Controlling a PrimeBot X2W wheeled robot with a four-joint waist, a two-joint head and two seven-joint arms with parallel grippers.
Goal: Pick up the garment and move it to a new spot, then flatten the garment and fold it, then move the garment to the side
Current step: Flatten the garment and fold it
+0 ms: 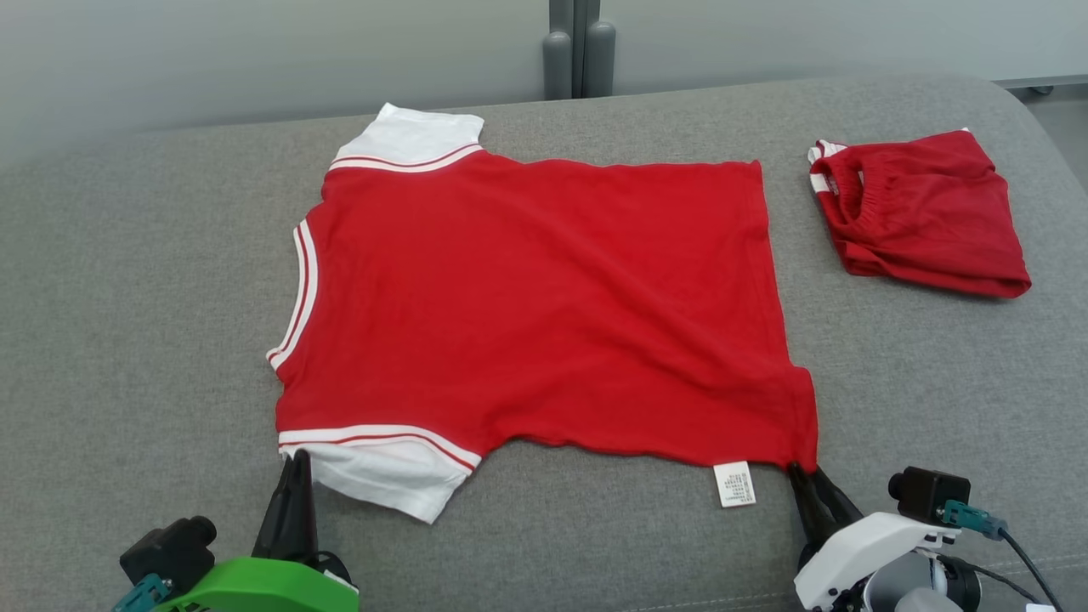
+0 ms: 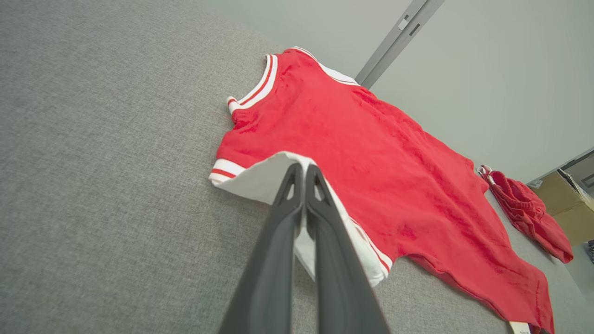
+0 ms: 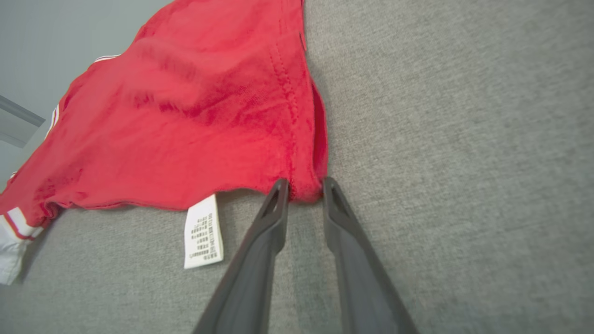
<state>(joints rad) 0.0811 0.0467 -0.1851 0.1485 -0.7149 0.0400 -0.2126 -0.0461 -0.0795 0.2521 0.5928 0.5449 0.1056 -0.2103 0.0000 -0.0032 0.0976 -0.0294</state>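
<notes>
The garment (image 1: 544, 297) is a red T-shirt with white, red-striped sleeves, spread flat on the grey padded surface (image 1: 127, 340), neck toward the left. My left gripper (image 1: 297, 459) is shut on the edge of the near white sleeve (image 2: 260, 181), its fingers pressed together on the cloth (image 2: 304, 167). My right gripper (image 1: 803, 472) is at the near hem corner. In the right wrist view its fingertips (image 3: 305, 185) stand slightly apart with the red hem corner (image 3: 306, 190) between them. A white care label (image 3: 203, 232) hangs just left of them.
A second red garment (image 1: 922, 212), folded with an elastic waistband, lies at the far right of the surface. A cardboard box (image 2: 564, 204) stands beyond the surface's end. The pale wall and a grey post (image 1: 578, 51) are behind. Bare grey surface lies to the left.
</notes>
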